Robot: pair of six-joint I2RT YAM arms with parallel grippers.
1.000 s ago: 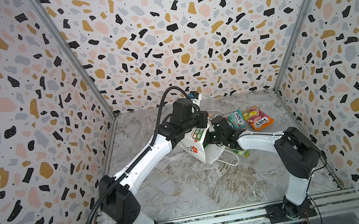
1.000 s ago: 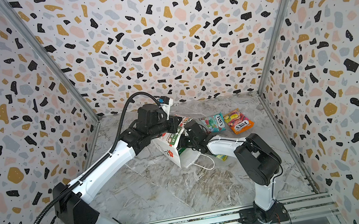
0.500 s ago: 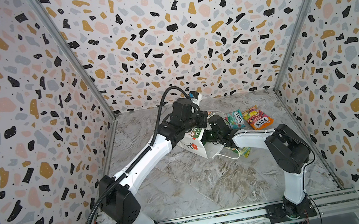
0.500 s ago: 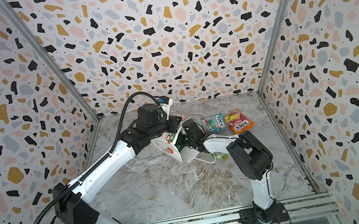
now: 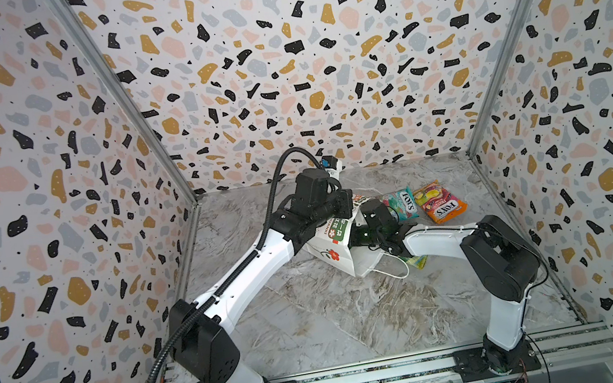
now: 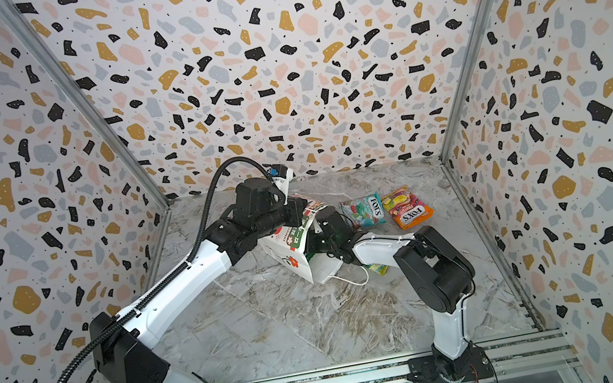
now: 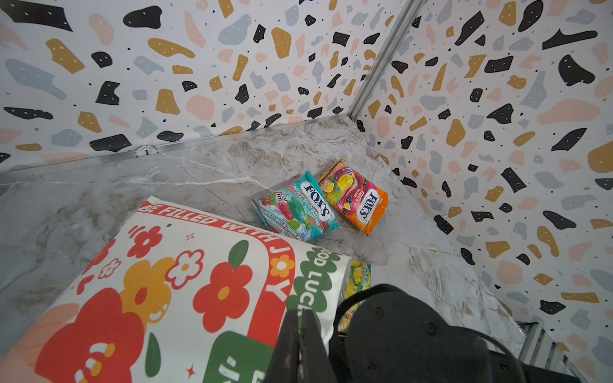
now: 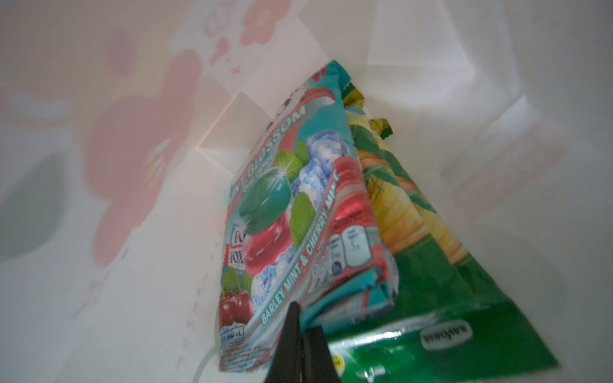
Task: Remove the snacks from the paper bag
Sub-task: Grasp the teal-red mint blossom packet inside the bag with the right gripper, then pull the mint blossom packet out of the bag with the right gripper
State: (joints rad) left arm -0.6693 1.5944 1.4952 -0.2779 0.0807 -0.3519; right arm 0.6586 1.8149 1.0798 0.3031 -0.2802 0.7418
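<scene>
The white flowered paper bag (image 5: pixel 332 248) (image 6: pixel 288 249) (image 7: pixel 166 282) lies tipped over with its mouth toward the right arm. My left gripper (image 7: pixel 300 313) (image 5: pixel 345 206) is shut on the bag's upper rim and holds it up. My right gripper (image 8: pixel 304 318) is deep inside the bag, shut on the lower edge of a teal snack packet (image 8: pixel 298 205). Green-yellow packets (image 8: pixel 414 232) lie beside it in the bag. In both top views the bag hides the right fingers. On the table lie a teal packet (image 5: pixel 399 204) (image 7: pixel 295 207) and an orange packet (image 5: pixel 439 202) (image 7: pixel 355 195).
A green-yellow packet (image 5: pixel 418 262) (image 7: pixel 356 275) pokes out from under the right forearm (image 5: pixel 436 236), next to the bag's white cord handle (image 5: pixel 396 270). Speckled walls (image 5: pixel 45 202) close in the marble floor (image 5: pixel 339 322) on three sides, and a rail (image 5: pixel 369 376) runs along the front.
My right gripper has pushed further into the bag and gone from open to shut on the teal packet. The bag has shifted slightly; the left gripper still holds its rim.
</scene>
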